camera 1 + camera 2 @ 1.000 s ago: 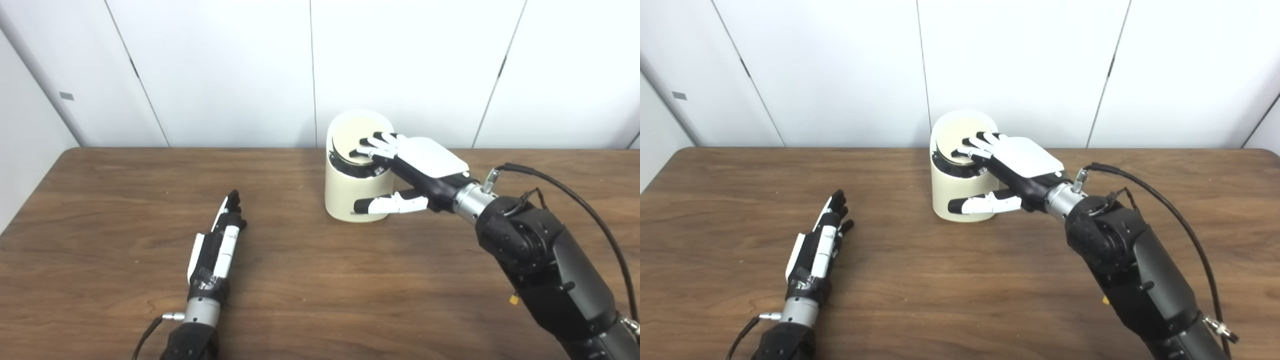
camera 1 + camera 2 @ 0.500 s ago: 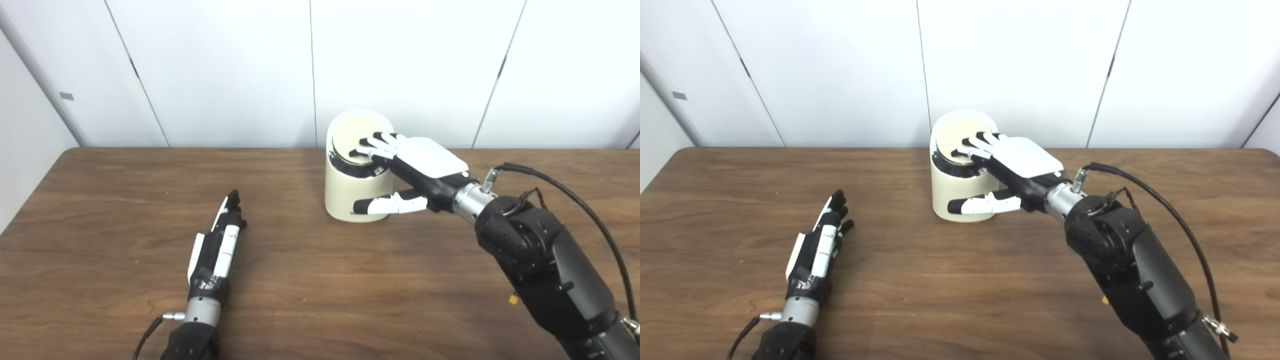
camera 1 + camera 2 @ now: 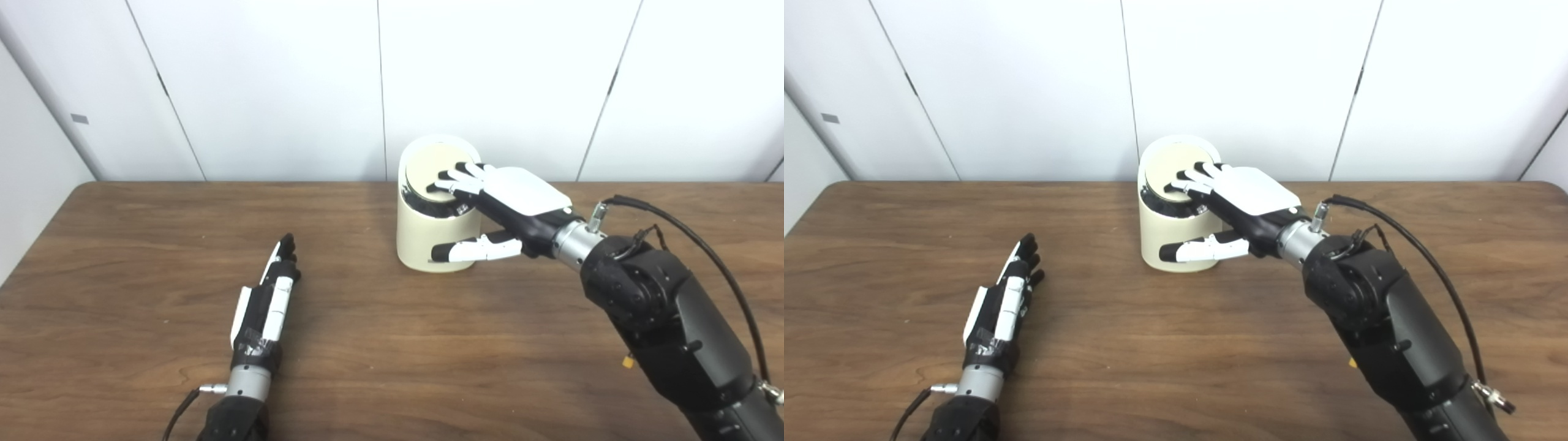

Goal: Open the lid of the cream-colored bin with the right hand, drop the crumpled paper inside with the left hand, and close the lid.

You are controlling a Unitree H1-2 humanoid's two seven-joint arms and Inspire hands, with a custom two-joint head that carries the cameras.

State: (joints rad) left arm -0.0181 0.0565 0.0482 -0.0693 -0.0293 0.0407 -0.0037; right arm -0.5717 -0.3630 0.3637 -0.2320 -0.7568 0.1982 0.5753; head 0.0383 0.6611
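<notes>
right hand (image 3: 511,196) fingers on lid (image 3: 432,171)

Cream-coloured bin (image 3: 429,242), its lid (image 3: 432,171) a shade tanner, with a dark glossy band under the rim. Right hand (image 3: 508,202) white on the back, black beneath, fingers banded black and white. Left hand (image 3: 266,300) black with white strips. Table (image 3: 392,343) brown woodgrain, streaked darker. White wall panels (image 3: 502,79).

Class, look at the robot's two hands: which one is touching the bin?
The right hand: its fingers lie on the lid of the cream-colored bin. The left hand is held apart above the table.
</notes>
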